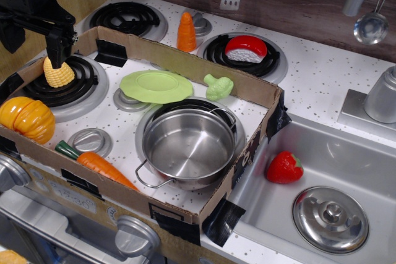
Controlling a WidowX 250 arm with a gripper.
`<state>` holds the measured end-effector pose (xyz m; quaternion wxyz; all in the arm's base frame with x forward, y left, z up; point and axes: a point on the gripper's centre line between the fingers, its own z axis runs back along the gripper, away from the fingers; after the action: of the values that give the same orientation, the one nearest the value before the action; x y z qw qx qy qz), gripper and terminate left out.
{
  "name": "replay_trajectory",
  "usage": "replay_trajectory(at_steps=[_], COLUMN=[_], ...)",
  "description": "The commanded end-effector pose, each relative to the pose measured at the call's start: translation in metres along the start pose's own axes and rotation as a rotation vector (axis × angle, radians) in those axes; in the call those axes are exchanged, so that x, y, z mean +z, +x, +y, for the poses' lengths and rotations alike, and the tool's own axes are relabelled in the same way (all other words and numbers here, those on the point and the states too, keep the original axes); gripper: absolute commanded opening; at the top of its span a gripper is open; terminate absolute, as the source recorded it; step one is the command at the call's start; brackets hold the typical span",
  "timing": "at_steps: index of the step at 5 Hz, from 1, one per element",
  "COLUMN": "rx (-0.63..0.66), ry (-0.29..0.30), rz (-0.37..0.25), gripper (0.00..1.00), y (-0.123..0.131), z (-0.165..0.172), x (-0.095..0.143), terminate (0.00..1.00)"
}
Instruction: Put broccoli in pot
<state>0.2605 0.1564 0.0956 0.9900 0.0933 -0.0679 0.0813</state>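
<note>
The broccoli is pale green and lies on the white stovetop inside the cardboard tray, just right of a light-green plate. The steel pot stands empty and upright in front of it, on the front right burner, with wire loop handles. My gripper is black and hangs at the far left, well away from the broccoli. Its tips are at the top of a yellow corn cob. I see it side-on as one dark block, so I cannot tell whether the jaws are open.
A cardboard wall rings the stovetop. Inside are an orange pumpkin and a carrot. Behind it are an orange cone and a red-white item. The sink holds a strawberry and a steel lid.
</note>
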Motion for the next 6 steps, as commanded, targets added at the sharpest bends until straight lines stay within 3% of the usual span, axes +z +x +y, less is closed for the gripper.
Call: replay_trajectory(at_steps=[1, 2, 4, 5, 6], rx=[0.0, -0.071, -0.149, -0.189, -0.153], ry=[0.0, -0.027, -0.008, -0.037, -0.102], rz=[0.0, -0.054, -0.063, -0.097, -0.093], gripper=[1.0, 1.0, 1.0, 1.0, 1.0], y=[0.0, 0.036, 0.096, 0.103, 0.096], z=[0.0, -0.022, -0.071, -0.096, -0.115], x=[0.0, 0.008, 0.04, 0.03, 0.004], terminate=[0.0, 0.0, 0.0, 0.0, 0.0])
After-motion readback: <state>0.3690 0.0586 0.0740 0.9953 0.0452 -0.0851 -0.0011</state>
